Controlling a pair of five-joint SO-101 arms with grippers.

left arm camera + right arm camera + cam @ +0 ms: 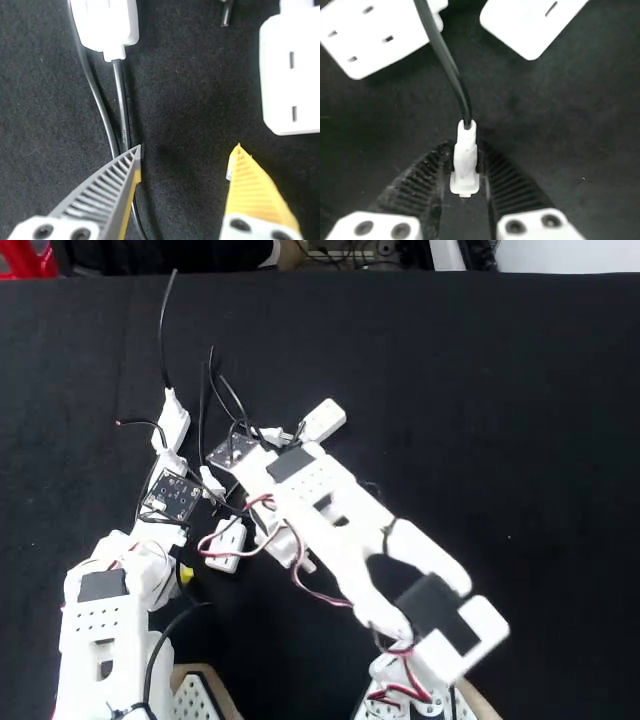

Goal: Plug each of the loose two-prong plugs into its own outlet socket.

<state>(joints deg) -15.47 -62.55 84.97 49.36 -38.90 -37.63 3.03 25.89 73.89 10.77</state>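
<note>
My right gripper (465, 150) is shut on a small white two-prong plug (464, 162), whose black cable (445, 60) runs away from the fingers. Beyond it on the black cloth lie two white outlet blocks, one (375, 35) with several slots and another (530, 22). My left gripper (187, 150) hangs open just above the cloth, with nothing between the grey finger (110, 185) and the yellow finger (250, 190). A white outlet block lies ahead of it, with its black cable (120, 110) passing beside the grey finger. A white outlet block (295, 75) lies off to the yellow finger's side.
In the high view both arms meet left of the table's middle, the left wrist (170, 495) close to the right arm (320, 500). Black cables (215, 400) tangle there around a white plug (175, 420) and outlet blocks (322, 422) (225, 545). The black cloth (500, 390) stretches to the right.
</note>
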